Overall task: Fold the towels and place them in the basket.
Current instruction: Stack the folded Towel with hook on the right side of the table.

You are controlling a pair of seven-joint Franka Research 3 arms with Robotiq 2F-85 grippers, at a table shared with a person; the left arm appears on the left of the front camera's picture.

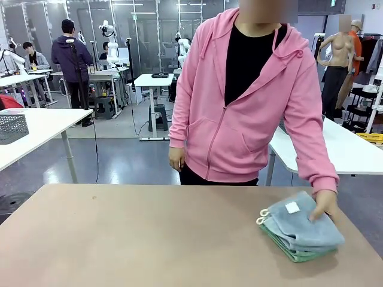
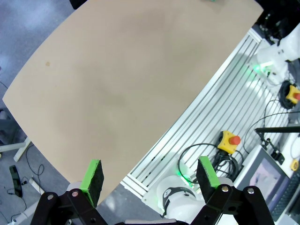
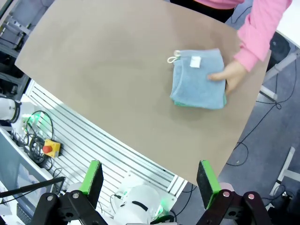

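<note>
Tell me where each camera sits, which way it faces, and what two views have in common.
Front view: fixed at the robot's side, looking across the table at the person, whose hand rests on the stacked towels.
Left wrist view: high above the table's near edge, looking down; left gripper, jaws open, over bare tabletop and the rig's base.
Right wrist view: high, looking down; right gripper, jaws open.
Shared: front and right wrist views both show the hand on the towels.

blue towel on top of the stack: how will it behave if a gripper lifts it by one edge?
Likely floppy: the blue towel is soft folded terry and would probably unfold and droop. It may also slide off the green towel beneath, once the person's hand lets go.
</note>
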